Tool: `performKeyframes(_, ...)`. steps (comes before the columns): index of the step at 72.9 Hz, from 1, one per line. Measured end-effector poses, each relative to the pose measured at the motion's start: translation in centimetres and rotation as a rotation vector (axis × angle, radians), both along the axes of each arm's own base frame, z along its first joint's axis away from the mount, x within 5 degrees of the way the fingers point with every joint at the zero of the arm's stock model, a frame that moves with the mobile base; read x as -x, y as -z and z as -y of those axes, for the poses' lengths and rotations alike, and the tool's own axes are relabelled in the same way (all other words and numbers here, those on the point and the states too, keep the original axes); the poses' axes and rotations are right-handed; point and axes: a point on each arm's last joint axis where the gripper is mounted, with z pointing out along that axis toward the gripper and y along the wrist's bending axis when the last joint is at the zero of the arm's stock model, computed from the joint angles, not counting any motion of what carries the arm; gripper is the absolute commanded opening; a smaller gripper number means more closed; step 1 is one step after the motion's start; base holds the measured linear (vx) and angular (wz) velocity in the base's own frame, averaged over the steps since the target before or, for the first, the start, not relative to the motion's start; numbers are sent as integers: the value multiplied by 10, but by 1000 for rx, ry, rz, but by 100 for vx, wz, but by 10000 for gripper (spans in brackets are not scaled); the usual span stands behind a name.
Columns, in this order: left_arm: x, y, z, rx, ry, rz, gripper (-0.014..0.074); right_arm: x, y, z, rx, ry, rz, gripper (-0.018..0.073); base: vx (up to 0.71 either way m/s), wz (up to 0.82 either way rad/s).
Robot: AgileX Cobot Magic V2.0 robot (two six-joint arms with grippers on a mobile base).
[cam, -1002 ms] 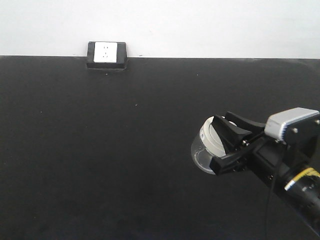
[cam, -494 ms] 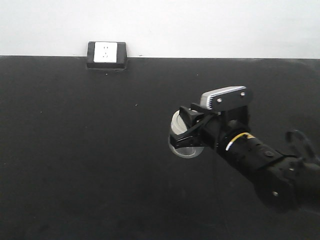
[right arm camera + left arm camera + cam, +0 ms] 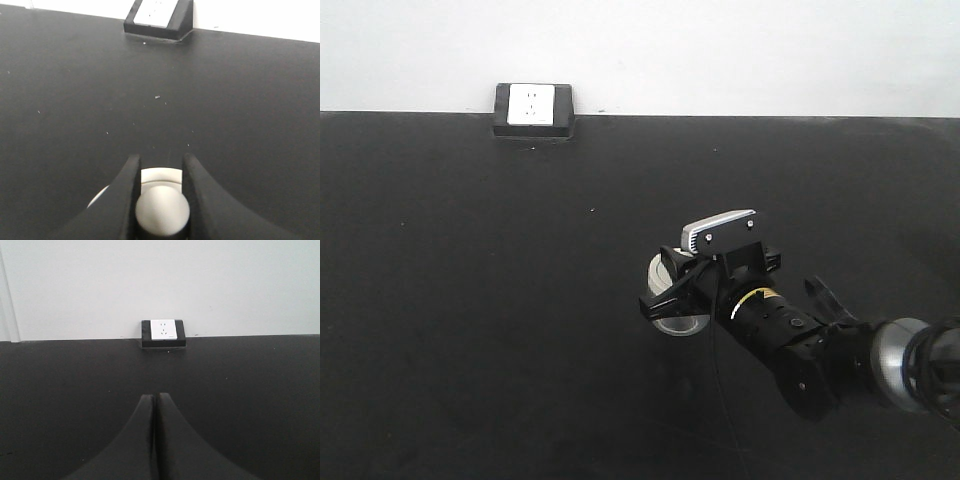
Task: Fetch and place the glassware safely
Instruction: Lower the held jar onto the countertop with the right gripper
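Since the earlier frame, our right gripper had carried the glass jar leftward and lower over the table. Our left gripper was pressed shut, holding nothing. The right clamped the jar's lid knob between its fingers. We judged it light, brittle and slippery; the lid might lift off.

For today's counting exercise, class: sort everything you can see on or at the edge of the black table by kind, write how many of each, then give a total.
Glass jars with a cream-white lid: 1, held in the right gripper
Wall socket boxes: 1
Robot grippers: 2, counting the left gripper, which is closed and empty
Total: 4
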Motion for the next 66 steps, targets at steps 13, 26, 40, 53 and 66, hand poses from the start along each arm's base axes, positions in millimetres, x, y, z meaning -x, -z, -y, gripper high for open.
performKeyframes(13, 0, 0, 0, 0, 0, 0, -7, -1, 9, -3, 26, -30, 26, 10, 0, 0)
performKeyframes(26, 0, 0, 0, 0, 0, 0, -7, -2, 13, -7, 32, -67, 77, 15, 0, 0)
performKeyframes(40, 0, 0, 0, 0, 0, 0, -7, -4, 21, -8, 30, -67, 92, 22, 0, 0)
performKeyframes(53, 0, 0, 0, 0, 0, 0, -7, -5, 27, -8, 27, -67, 101, 41, 0, 0)
performKeyframes(66, 0, 0, 0, 0, 0, 0, -7, -6, 30, -9, 23, -66, 117, 120, 0, 0)
